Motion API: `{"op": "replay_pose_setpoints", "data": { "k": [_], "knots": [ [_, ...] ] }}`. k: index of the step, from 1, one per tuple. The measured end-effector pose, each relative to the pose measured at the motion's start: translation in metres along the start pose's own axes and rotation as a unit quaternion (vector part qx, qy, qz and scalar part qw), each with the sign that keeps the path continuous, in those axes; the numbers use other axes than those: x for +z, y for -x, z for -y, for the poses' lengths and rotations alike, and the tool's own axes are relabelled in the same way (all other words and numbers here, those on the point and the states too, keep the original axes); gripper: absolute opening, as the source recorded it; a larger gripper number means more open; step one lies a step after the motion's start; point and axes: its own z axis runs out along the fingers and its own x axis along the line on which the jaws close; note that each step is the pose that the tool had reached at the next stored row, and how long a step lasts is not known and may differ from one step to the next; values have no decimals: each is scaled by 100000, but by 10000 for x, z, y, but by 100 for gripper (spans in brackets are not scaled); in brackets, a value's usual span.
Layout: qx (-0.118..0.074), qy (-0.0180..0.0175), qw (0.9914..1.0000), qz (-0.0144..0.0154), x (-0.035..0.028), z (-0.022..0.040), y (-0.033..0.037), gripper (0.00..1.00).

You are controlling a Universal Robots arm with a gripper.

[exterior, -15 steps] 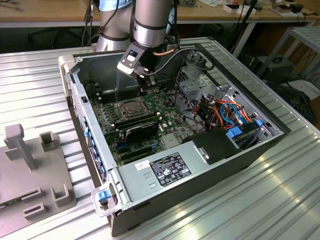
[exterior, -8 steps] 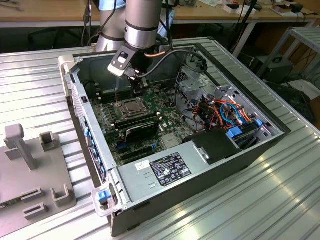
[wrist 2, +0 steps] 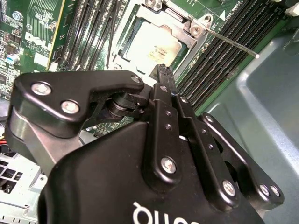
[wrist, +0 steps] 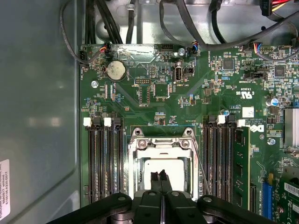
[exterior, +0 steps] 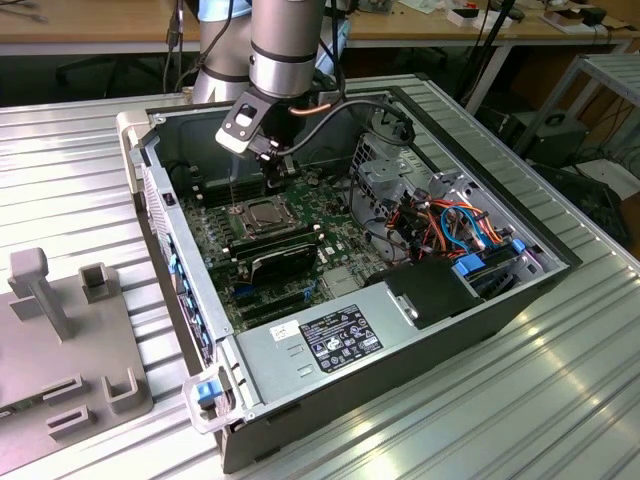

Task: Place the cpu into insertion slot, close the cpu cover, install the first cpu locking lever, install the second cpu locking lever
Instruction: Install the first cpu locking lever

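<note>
While the arm hangs over the open computer case (exterior: 480,300) on the ribbed metal bench (exterior: 560,400), the pincer (exterior: 272,170) sits low inside it, right above the insertion slot (exterior: 262,215) on the green motherboard (wrist: 187,107). In the first wrist view the pincer (wrist: 162,173) is clenched: both black fingers are pressed together with nothing between them, tips over the middle of the cpu (wrist: 173,165). I cannot tell whether they touch its face.

The cpu (wrist 2: 154,46) lies flat in the slot, silvery face up. The cpu cover (wrist: 161,145) is down over it – the chip shows through the square cut-out, and the frame lies flat around it in both wrist views.

One locking lever (wrist 2: 231,43) is not latched. It's a thin wire rod whose free end sticks out over the black memory slots (wrist 2: 219,56). In the exterior view the same rod (exterior: 232,190) stands up just beside the slot, on the exterior view's left of it.

More memory slots (wrist: 103,158) flank the socket on both sides, and a green memory stick (wrist: 241,163) sits in one. A round coin battery (wrist: 116,70) is on the board further off. The power supply (exterior: 320,340) fills the near end of the case – a grey plastic fixture (exterior: 70,340) stands on the bench at the exterior view's left, well apart.
</note>
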Motion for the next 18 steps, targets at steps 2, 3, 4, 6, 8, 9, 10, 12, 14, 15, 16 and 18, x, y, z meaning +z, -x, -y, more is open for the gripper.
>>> {"op": "replay_pose_setpoints", "data": {
  "k": [2, 3, 4, 6, 8, 9, 10, 12, 14, 15, 16, 18],
  "knots": [
    [0, 0, 100000, 0, 2, 0, 0, 11],
    [-2, 0, 100000, -2, 2, 0, 0, 11],
    [-1, -1, 100000, -2, 3, 0, 0, 11],
    [-105, 4, 100000, 21, 3, 0, 0, 11],
    [-1702, 53, 99986, -25, 4, 0, -1, 11],
    [-2707, 79, 99963, -51, 3, 0, 0, 11],
    [-3601, 103, 99935, -72, 3, 0, 0, 11],
    [-4126, 122, 99915, -82, -10, 0, 0, 11],
    [-4173, 129, 99913, -85, -111, -3, 3, 11],
    [-4189, 126, 99912, -82, -172, -5, 4, 11],
    [-4215, 118, 99911, -70, -203, -6, 5, 11],
    [-5018, 143, 99874, -48, -276, -8, 7, 11]
  ]
}}
